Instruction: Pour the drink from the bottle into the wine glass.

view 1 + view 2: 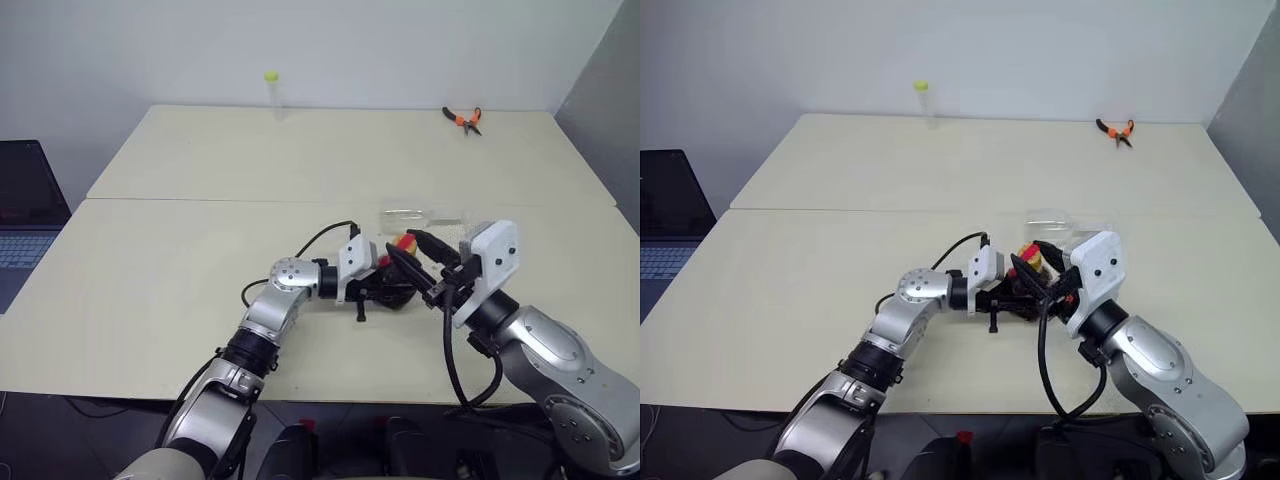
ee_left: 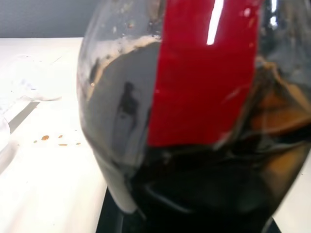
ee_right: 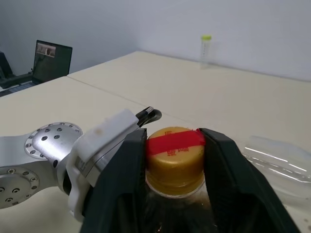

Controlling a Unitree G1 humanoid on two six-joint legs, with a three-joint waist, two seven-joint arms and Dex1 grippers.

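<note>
The bottle (image 1: 398, 287) stands near the table's front middle, and my left gripper (image 1: 384, 288) is shut on its rounded body from the left. Up close, the left wrist view has its red label (image 2: 204, 73) and the dark drink (image 2: 194, 194) inside. My right gripper (image 3: 175, 145) comes from the right at neck height, and its black fingers (image 3: 121, 179) press on both sides of the yellow cap (image 3: 174, 158). Just beyond the bottle lies a low clear shape, apparently the wine glass (image 1: 422, 215); I cannot make out its stem.
A thin clear tube with a yellow-green top (image 1: 271, 92) stands at the table's far edge. Orange-handled pliers (image 1: 463, 119) lie at the far right. A laptop (image 1: 25, 215) sits off the table's left side. A few brown drops (image 2: 53, 141) mark the tabletop beside the bottle.
</note>
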